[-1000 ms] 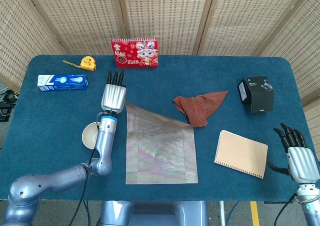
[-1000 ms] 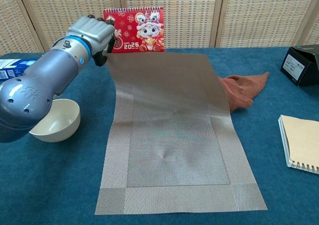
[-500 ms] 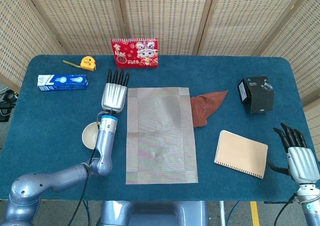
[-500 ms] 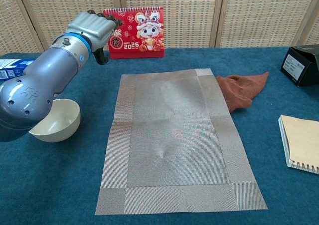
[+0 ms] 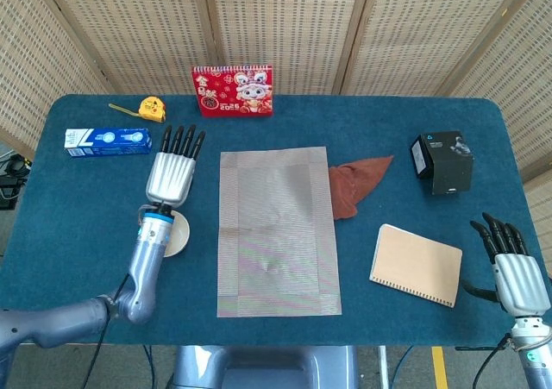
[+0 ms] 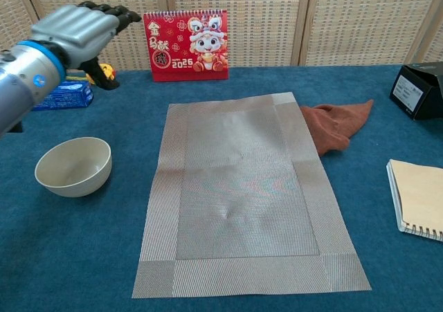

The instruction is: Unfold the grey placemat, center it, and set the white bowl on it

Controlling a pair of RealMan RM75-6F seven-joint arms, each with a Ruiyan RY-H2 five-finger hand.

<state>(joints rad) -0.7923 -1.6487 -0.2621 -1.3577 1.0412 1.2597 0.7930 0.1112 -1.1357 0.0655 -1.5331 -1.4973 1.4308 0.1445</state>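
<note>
Though placemat (image 5: pixel 278 230) flat: bowl (image 6: pixel 73 165) (off it).

White bowl (image 5: pixel 177 234) half under the left hand (image 5: pixel 172 175) in head view; notebook (image 6: pixel 419 198) cut by chest view's edge

both my hands are holding nothing.
my left hand (image 5: pixel 172 175) is hovering flat, fingers extended; my right hand (image 5: pixel 515 272) is waiting raised, fingers apart.

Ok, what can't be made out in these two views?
- Bowl: head view, mostly hidden under the left forearm.
- Cloth: its left part lies under the placemat edge.
- Right robot hand: absent from chest view.
- Notebook and black box: chest view, cut by the right edge.
</note>
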